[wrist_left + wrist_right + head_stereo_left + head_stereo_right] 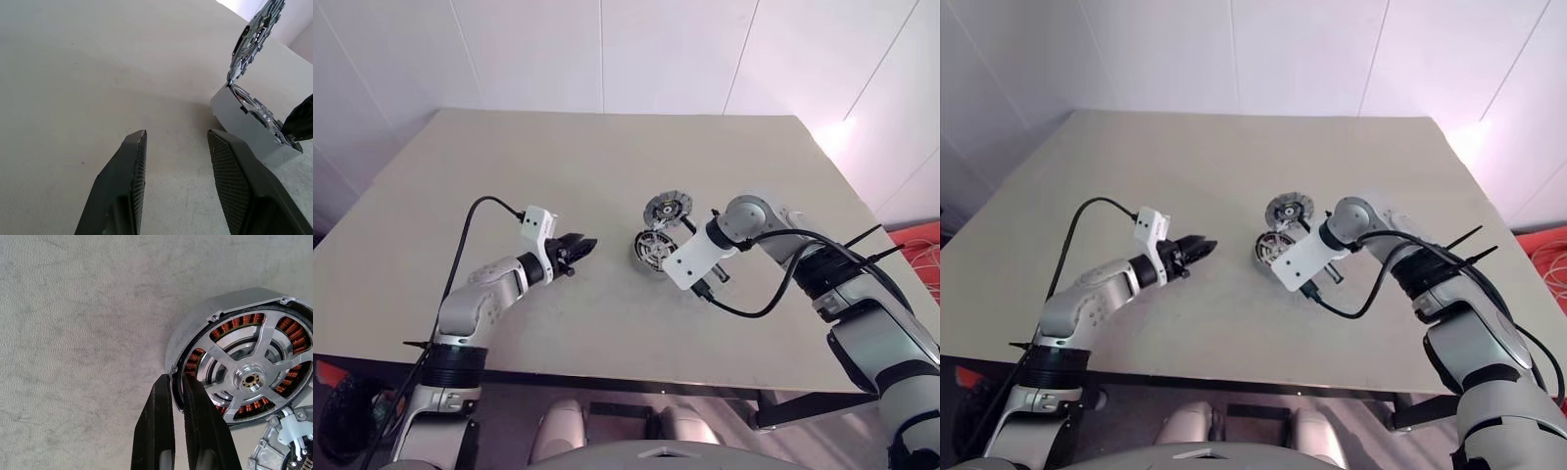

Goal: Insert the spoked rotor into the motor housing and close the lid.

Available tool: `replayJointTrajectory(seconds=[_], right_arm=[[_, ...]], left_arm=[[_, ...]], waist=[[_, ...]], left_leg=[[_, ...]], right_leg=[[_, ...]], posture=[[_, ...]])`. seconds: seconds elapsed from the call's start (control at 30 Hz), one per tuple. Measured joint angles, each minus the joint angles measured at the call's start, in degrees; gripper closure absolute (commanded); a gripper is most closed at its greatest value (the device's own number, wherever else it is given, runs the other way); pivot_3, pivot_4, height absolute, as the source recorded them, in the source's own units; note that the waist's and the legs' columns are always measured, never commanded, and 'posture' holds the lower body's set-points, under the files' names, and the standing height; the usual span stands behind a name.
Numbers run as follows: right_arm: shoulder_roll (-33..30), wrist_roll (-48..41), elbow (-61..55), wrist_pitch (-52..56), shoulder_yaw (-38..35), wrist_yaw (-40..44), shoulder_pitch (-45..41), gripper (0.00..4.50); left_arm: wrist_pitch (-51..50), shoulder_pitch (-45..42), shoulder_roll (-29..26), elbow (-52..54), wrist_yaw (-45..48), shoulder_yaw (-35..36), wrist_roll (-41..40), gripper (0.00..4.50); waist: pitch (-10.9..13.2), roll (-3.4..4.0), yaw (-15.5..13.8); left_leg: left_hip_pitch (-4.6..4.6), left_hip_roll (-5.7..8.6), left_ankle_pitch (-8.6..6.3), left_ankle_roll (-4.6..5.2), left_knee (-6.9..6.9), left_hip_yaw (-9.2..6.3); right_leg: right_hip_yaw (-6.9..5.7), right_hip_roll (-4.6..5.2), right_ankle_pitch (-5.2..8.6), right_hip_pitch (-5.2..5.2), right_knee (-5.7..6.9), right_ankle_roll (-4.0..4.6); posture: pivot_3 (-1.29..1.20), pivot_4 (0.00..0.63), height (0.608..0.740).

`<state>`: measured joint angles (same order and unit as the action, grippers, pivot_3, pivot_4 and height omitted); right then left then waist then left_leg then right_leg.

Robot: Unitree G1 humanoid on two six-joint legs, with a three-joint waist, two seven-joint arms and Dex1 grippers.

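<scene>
The spoked rotor [250,377] already sits inside the motor housing [195,335], right at the tips of the right gripper [177,382], whose fingers are pinched together on the housing's rim. The lid [667,208] stands open just beyond. The left gripper [176,147] hovers half open and empty. The lid looks rigid and light, best pushed at its ribbed edge.

The spoked rotor [249,377] sits in the motor housing [195,333] on the surface [607,166], touching my right fingers [193,426]; the lid [666,208] stands just beyond, right of my left fingers [132,176].
</scene>
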<state>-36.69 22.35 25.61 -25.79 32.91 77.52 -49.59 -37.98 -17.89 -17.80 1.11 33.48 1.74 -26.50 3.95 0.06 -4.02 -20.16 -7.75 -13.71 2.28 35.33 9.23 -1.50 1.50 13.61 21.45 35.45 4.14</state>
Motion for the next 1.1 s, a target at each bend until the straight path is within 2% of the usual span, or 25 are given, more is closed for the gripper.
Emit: replayJointTrajectory(seconds=[0.1, 0.3, 0.5, 0.77, 1.1], right_arm=[[-0.32, -0.37, -2.44, 1.58, -0.23, 0.31, 0.18, 4.49], [-5.48, -7.47, -15.01, 9.8, -1.24, 8.79, 3.58, 4.49], [-9.74, -7.42, -15.92, 9.97, -1.24, 9.56, 3.36, 4.49], [-10.84, -5.56, -15.36, 6.8, -1.21, 9.35, 3.05, 4.49], [-8.44, -7.25, -19.35, 11.15, -1.22, 9.53, 3.18, 4.49]], left_arm=[[0.01, -0.04, 0.29, -0.13, -0.02, -0.01, 0.12, 2.43], [0.1, -0.13, 0.98, -0.56, -0.31, 0.01, 0.24, 2.43], [0.11, -0.13, 1.33, -0.64, -0.56, 0.05, 0.26, 2.43], [0.16, -0.05, 2.09, -0.64, -1.3, 0.06, 0.28, 2.43], [0.18, 0.1, 1.97, -0.63, -1.52, 0.27, 0.28, 2.43]], waist=[[0.01, 0.0, 0.0], [0.0, 0.0, -0.39], [0.01, 0.0, -0.51], [0.01, 0.0, -0.52], [0.01, 0.0, -0.44]], left_leg=[[-0.22, 0.0, 0.0, 0.01, 0.0, 0.0], [-1.0, 0.0, -0.07, 0.19, 0.33, -0.06], [-1.02, -0.07, -0.09, 0.21, 0.66, -0.12], [-0.97, -0.07, -0.08, 0.2, 0.76, -0.15], [-1.0, -0.07, -0.09, 0.21, 0.78, -0.17]], right_leg=[[0.0, 0.0, 0.0, 0.23, 0.01, 0.0], [-0.04, 0.0, -0.01, 0.9, 0.24, 0.0], [-0.09, 0.0, -0.01, 0.83, 0.34, 0.01], [-0.1, 0.0, -0.04, 0.77, 0.43, 0.04], [-0.12, 0.0, -0.04, 0.78, 0.44, 0.04]], posture=[[0.0, 0.0, 0.74], [0.0, 0.0, 0.74], [0.0, 0.0, 0.74], [0.0, 0.0, 0.74], [0.0, 0.0, 0.74]])
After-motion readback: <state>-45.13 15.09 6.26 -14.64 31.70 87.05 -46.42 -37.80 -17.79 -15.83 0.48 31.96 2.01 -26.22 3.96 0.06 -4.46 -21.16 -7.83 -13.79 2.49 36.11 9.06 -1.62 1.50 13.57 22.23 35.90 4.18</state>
